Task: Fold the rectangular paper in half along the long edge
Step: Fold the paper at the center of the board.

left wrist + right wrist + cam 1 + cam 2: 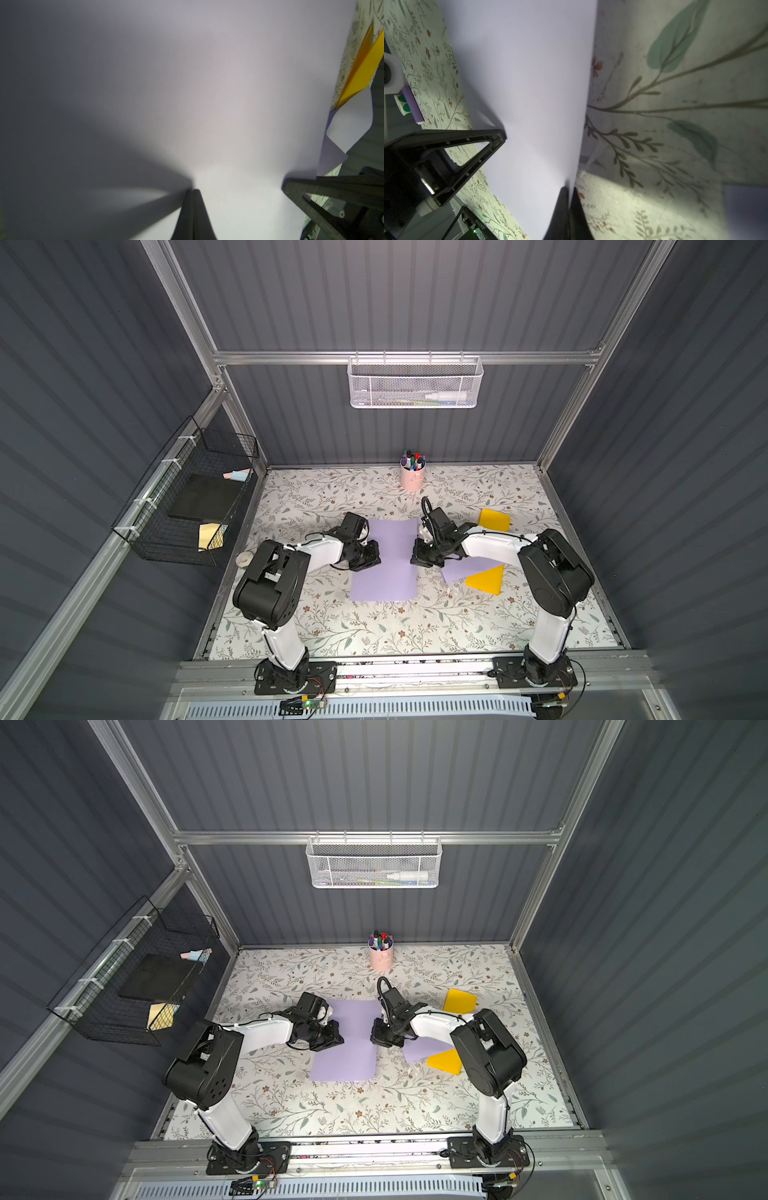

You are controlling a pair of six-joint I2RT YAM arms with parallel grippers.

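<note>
Right wrist view: paper (529, 83) edge pinched between right fingers (560, 209) — left fingers (200, 214) closed.

1. Right wrist view: a short row of white characters runs along a black circuit board (478, 226) beside a green indicator light, too small and blurred to read.
2. No other text is legible.
</note>
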